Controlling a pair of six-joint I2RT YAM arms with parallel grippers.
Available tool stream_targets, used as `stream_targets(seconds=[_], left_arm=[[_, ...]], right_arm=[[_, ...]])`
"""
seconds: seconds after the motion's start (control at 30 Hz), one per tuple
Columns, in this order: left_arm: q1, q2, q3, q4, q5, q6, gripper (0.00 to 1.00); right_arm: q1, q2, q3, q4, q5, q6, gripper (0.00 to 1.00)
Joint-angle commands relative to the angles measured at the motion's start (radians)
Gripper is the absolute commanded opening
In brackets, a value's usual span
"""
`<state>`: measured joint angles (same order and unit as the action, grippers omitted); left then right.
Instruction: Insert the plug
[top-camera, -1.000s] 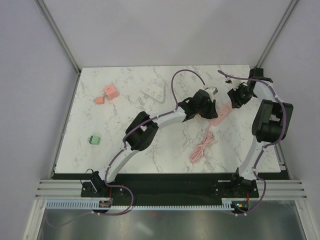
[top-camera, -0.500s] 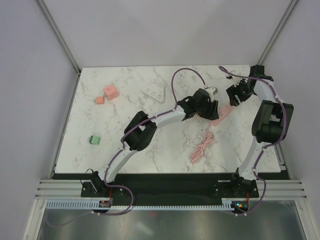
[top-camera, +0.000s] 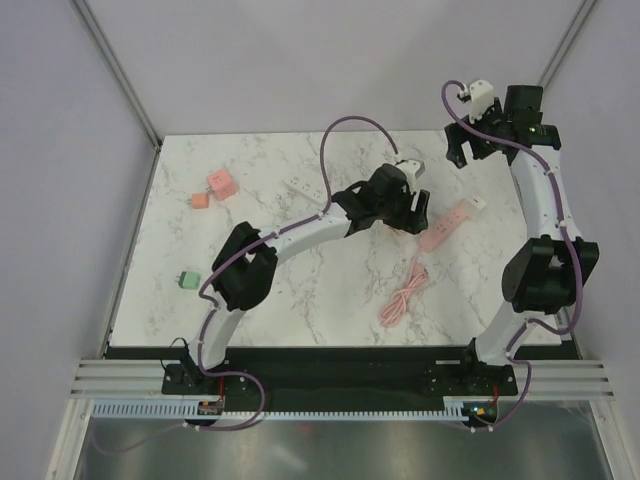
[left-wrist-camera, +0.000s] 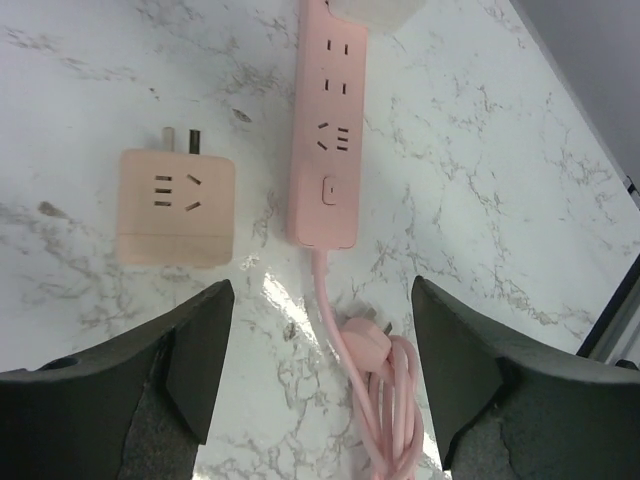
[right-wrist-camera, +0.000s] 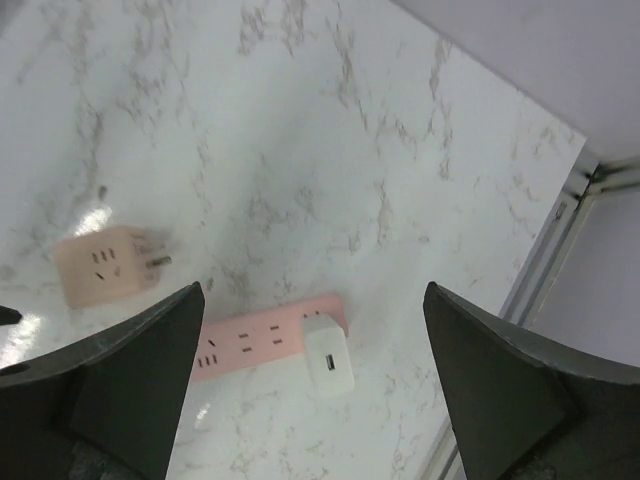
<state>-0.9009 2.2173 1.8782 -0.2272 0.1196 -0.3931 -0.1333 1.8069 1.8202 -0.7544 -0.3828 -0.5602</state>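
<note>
The white cuboid plug (right-wrist-camera: 328, 366) is seen seated in the long pink plastic power strip (right-wrist-camera: 262, 345) at lower centre, the left gripper (left-wrist-camera: 318, 330) and right gripper (right-wrist-camera: 312, 305) are spread wide and empty, and insertion is judged complete.

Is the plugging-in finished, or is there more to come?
Looks mostly done: a white plug sits in the end socket of the pink strip. Nothing is in hand: the left gripper and right gripper are open and empty. The pink cube lies loose beside the strip, unplugged, so it may be next.
</note>
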Motion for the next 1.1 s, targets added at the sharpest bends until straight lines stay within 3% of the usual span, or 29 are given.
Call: stream_targets(seconds=[0.0, 0.03, 0.07, 0.13, 0.2, 0.37, 0.7, 1.07], left_arm=[[0.013, -0.120, -0.034, -0.049, -0.116, 0.123, 0.79], [0.019, -0.125, -0.048, -0.063, -0.120, 0.137, 0.80], [0.025, -0.133, -0.056, -0.070, -0.142, 0.157, 0.80], [0.042, -0.127, -0.067, -0.087, -0.124, 0.177, 0.82], [0.049, -0.099, -0.059, -0.104, -0.124, 0.214, 0.83], [0.054, -0.012, 0.025, -0.156, -0.129, 0.261, 0.83], [0.071, 0.176, 0.242, -0.204, -0.095, 0.332, 0.83], [0.076, 0.292, 0.360, -0.216, -0.101, 0.320, 0.82]], right_arm=[[0.070, -0.113, 0.024, 0.094, -0.004, 0.219, 0.98], [0.090, -0.133, 0.001, 0.145, 0.037, 0.291, 0.98], [0.093, -0.152, -0.016, 0.220, 0.063, 0.497, 0.98], [0.095, -0.170, -0.015, 0.237, 0.091, 0.671, 0.98], [0.090, -0.184, -0.016, 0.224, -0.011, 0.701, 0.98], [0.089, -0.271, -0.195, 0.351, -0.007, 0.891, 0.98], [0.089, -0.420, -0.476, 0.438, -0.079, 0.964, 0.98], [0.089, -0.434, -0.498, 0.441, -0.076, 0.964, 0.98]])
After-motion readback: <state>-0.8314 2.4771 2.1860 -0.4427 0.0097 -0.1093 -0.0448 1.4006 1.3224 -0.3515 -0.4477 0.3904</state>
